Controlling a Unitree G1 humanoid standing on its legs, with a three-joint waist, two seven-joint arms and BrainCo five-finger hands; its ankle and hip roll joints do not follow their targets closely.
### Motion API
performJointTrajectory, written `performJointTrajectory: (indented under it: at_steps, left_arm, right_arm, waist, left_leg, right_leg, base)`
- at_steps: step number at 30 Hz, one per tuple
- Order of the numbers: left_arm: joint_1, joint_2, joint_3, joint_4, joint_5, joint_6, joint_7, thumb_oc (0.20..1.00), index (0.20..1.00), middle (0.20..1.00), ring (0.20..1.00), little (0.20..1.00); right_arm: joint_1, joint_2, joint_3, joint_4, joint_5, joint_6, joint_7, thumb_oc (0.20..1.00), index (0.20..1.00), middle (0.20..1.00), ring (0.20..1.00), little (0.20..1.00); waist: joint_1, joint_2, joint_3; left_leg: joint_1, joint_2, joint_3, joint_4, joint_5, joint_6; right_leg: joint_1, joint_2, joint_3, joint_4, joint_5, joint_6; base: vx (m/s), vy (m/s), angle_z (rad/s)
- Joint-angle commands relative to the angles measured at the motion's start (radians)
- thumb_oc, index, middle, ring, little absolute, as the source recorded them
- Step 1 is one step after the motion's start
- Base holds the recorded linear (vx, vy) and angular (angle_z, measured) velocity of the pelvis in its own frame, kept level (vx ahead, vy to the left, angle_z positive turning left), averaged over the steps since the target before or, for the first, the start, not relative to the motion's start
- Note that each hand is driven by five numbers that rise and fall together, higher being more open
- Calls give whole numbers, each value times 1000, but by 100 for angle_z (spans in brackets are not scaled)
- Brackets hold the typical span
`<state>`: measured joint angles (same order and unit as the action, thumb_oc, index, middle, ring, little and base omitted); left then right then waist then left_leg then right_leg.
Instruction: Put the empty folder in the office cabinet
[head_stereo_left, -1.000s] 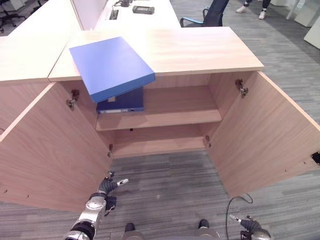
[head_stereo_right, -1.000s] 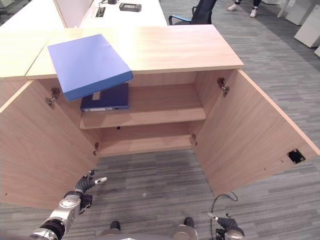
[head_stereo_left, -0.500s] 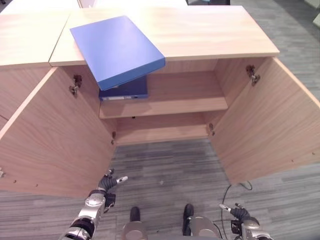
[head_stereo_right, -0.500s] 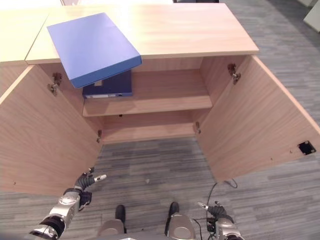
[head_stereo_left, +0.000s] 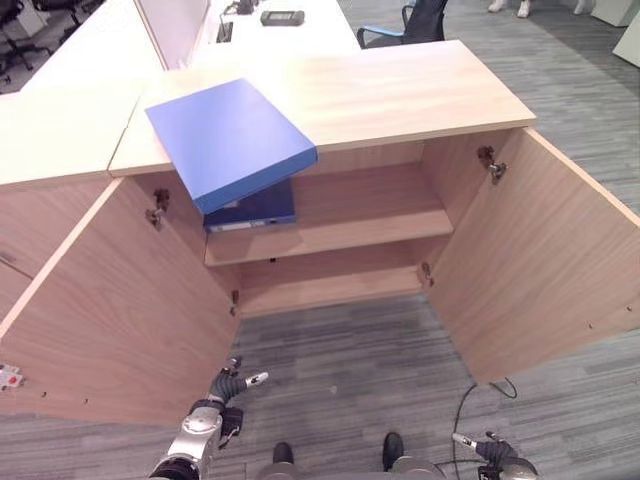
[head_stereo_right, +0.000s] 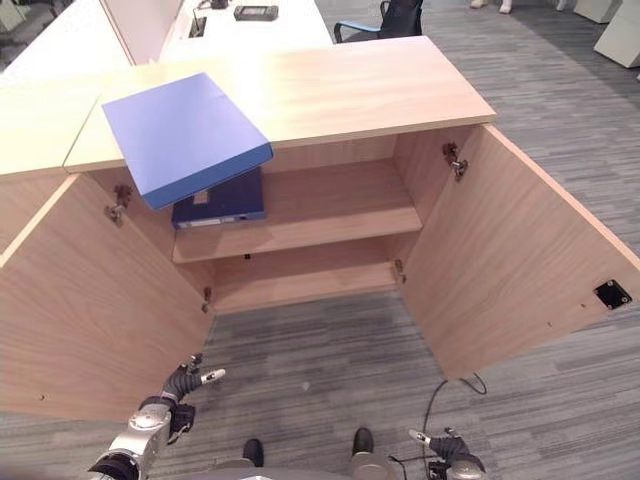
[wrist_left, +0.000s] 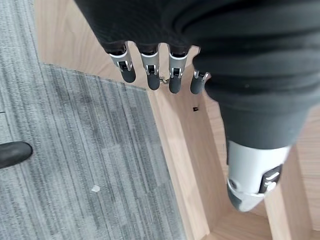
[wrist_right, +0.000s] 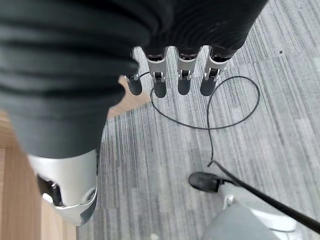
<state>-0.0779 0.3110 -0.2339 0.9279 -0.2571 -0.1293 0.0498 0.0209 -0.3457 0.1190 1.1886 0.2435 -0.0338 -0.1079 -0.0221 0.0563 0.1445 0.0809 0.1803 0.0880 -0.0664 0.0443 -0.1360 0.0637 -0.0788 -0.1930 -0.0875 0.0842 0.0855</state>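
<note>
A light blue folder (head_stereo_left: 229, 140) lies flat on top of the wooden office cabinet (head_stereo_left: 400, 95), its near corner jutting past the front edge at the left. Both cabinet doors stand wide open. On the upper shelf (head_stereo_left: 350, 225), at its left end, lies a darker blue binder (head_stereo_left: 252, 210). My left hand (head_stereo_left: 222, 392) hangs low by the left door (head_stereo_left: 110, 310), fingers (wrist_left: 150, 75) relaxed and holding nothing. My right hand (head_stereo_left: 495, 455) hangs low at the lower right over the carpet, fingers (wrist_right: 182, 80) straight and holding nothing. Both hands are far below the folder.
The right door (head_stereo_left: 540, 260) swings out toward me. The lower shelf (head_stereo_left: 330, 285) is bare. A second wooden cabinet (head_stereo_left: 50, 130) adjoins on the left. White desks (head_stereo_left: 280, 25) with small devices and an office chair (head_stereo_left: 420, 22) stand behind. A person's shoes (head_stereo_left: 495, 6) show at the far right.
The camera has tilted up, so the whole scene sits lower and the desks behind show again. The folder, binder and both hands keep their places.
</note>
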Motion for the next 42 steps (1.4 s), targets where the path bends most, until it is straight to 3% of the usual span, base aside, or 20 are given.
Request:
performJointTrajectory:
  at_steps: [1, 3, 5, 8, 13, 15, 17, 24, 27, 33, 36, 37, 42]
  left_arm:
    - [-57, 37, 19, -18, 10, -28, 1, 1000, 1000, 1000, 1000, 1000]
    - [-61, 36, 17, -14, 10, -26, -2, 1000, 1000, 1000, 1000, 1000]
    - [-74, 35, 13, -19, 2, -25, -3, 1000, 1000, 1000, 1000, 1000]
    - [-79, 29, 14, -11, -7, -26, 4, 1000, 1000, 1000, 1000, 1000]
    - [-83, 22, 9, -7, -17, -24, 10, 1000, 1000, 1000, 1000, 1000]
    - [-80, 23, 8, -8, -12, -23, 12, 1000, 1000, 1000, 1000, 1000]
    - [-75, 26, 11, -8, -9, -24, 13, 1000, 1000, 1000, 1000, 1000]
    - [-55, 22, 21, 21, -4, -28, 12, 1000, 1000, 1000, 1000, 1000]
    - [-60, 33, 20, 14, 3, -31, 12, 1000, 1000, 1000, 1000, 1000]
    - [-71, 44, 19, 11, 7, -30, 12, 1000, 1000, 1000, 1000, 1000]
    - [-84, 60, 18, 6, 8, -24, 7, 1000, 1000, 1000, 1000, 1000]
    - [-89, 72, 19, -6, 8, -21, 8, 1000, 1000, 1000, 1000, 1000]
    - [-97, 77, 14, 1, 10, -20, 10, 1000, 1000, 1000, 1000, 1000]
  right_arm:
    - [-30, -14, 2, 29, -26, -12, 3, 1000, 1000, 1000, 1000, 1000]
    - [-27, -18, 4, 28, -26, -16, 4, 1000, 1000, 1000, 1000, 1000]
    - [-25, -24, -3, 19, -16, -19, 1, 1000, 1000, 1000, 1000, 1000]
    - [-25, -30, -5, 20, -4, -18, -2, 1000, 1000, 1000, 1000, 1000]
    - [-25, -31, -6, 25, 4, -14, -5, 1000, 1000, 1000, 1000, 1000]
    - [-32, -34, -10, 19, 18, -17, -9, 1000, 1000, 1000, 1000, 1000]
    - [-45, -36, -13, 21, 25, -17, -13, 1000, 1000, 1000, 1000, 1000]
    - [-53, -13, 4, 29, -6, -12, -4, 1000, 1000, 1000, 1000, 1000]
    - [-77, 14, 28, 30, -29, -5, 2, 1000, 1000, 1000, 1000, 1000]
    - [-99, 29, 36, 33, -37, -1, 4, 1000, 1000, 1000, 1000, 1000]
    - [-106, 43, 39, 26, -35, -3, 7, 1000, 1000, 1000, 1000, 1000]
    - [-114, 44, 43, 19, -30, 0, 14, 1000, 1000, 1000, 1000, 1000]
    - [-125, 43, 46, 17, -26, -4, 10, 1000, 1000, 1000, 1000, 1000]
  waist:
    - [-12, -53, 48]
    - [-15, -50, 58]
    - [-16, -55, 83]
    - [-11, -73, 101]
    - [9, -78, 106]
    - [25, -65, 104]
    - [42, -57, 103]
    - [56, -70, 59]
    - [67, -93, 35]
    - [78, -107, 27]
    - [83, -117, 30]
    - [61, -107, 61]
    - [46, -71, 95]
  left_leg:
    - [-8, -1, 8, 97, -54, -11]
    - [-33, 15, -1, 159, -33, -27]
    - [-111, 27, -20, 296, 35, -51]
    - [-183, 29, -38, 417, 67, -48]
    - [-265, 26, -29, 315, 49, -26]
    - [-279, 15, -30, 196, 89, -26]
    - [-307, 3, -46, 160, 113, -30]
    - [-243, -11, -67, 103, 95, -21]
    - [-212, -36, -25, 101, 53, 12]
    - [-209, -53, 0, 114, 18, 37]
    - [-195, -68, 10, 114, -10, 64]
    - [-160, -68, 4, 107, -24, 86]
    - [-143, -56, -6, 101, -30, 103]
  right_leg:
    - [-1, -22, 65, 91, -149, 45]
    - [7, -12, 57, 98, -164, 32]
    - [21, -6, 47, 105, -174, 11]
    - [38, -9, 46, 115, -189, -10]
    - [68, -5, 43, 119, -223, -7]
    - [87, 5, 55, 117, -241, 0]
    - [108, 11, 76, 115, -256, 6]
    - [144, -17, 123, 97, -257, 31]
    - [128, -68, 147, 88, -226, 72]
    - [98, -95, 158, 111, -204, 97]
    - [44, -95, 162, 222, -176, 125]
    - [-72, -79, 169, 404, -58, 149]
    - [-159, -53, 150, 522, -42, 155]
  base:
    - [-18, -115, 10]
    - [-31, -106, 19]
    - [-58, -119, 35]
    - [4, -98, 43]
    - [121, -3, 4]
    - [212, 97, 16]
    - [204, 115, 7]
    - [192, 139, -35]
    - [154, 192, -13]
    - [75, 140, -17]
    - [85, 196, -7]
    - [41, 180, -4]
    - [20, 107, -1]
